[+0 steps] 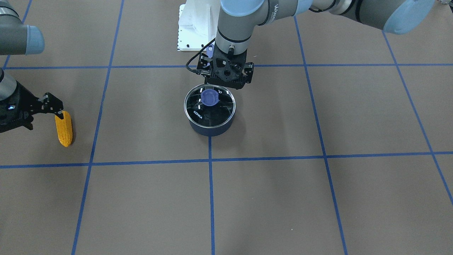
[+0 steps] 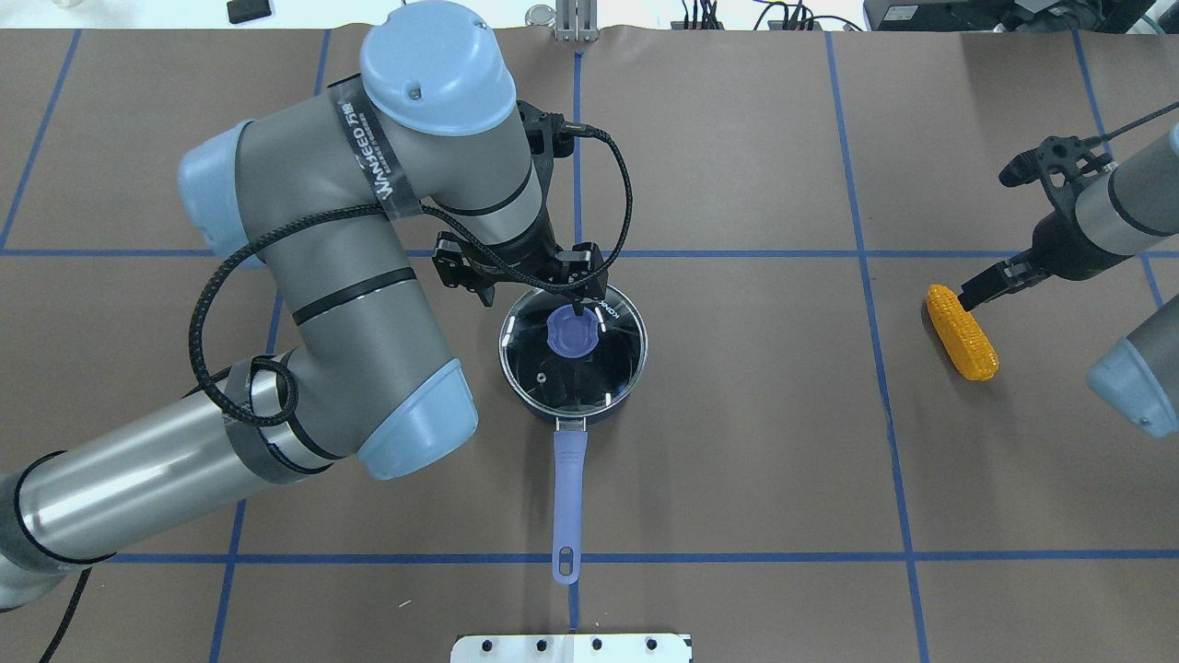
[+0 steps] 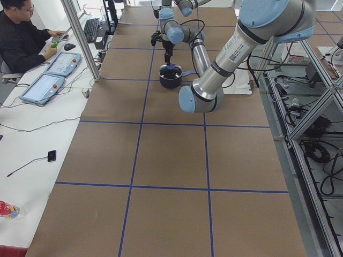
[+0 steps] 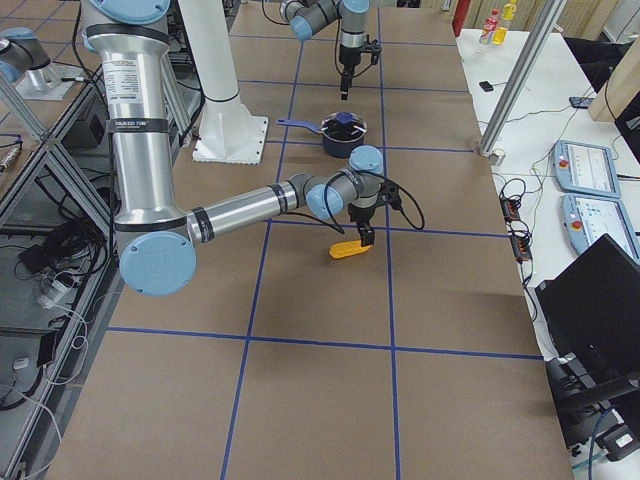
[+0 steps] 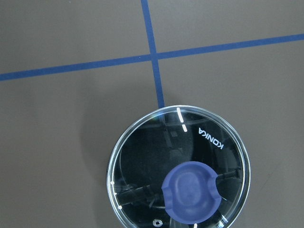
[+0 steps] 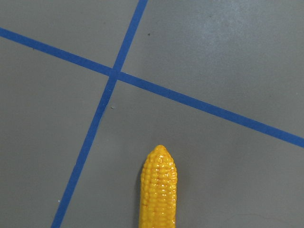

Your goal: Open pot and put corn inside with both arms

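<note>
The pot [image 2: 626,387] stands mid-table with its glass lid [image 2: 603,368] on and the lavender knob [image 2: 571,336] on top; its handle [image 2: 568,488] points toward my base. The lid also shows in the lower middle of the left wrist view [image 5: 142,156]. My left gripper [image 2: 578,311] hangs above the knob's far edge, apart from it; it is open. The corn [image 2: 963,333] lies on the table at my right, also seen in the front view [image 1: 64,128] and the right wrist view [image 6: 159,190]. My right gripper [image 2: 967,296] has a fingertip at the corn's thick end; it is open.
Blue tape lines [image 2: 866,276] divide the brown table into squares. A white mounting plate [image 2: 571,647] sits at the near edge by my base. An operator sits at a side desk [image 3: 21,37] with control panels.
</note>
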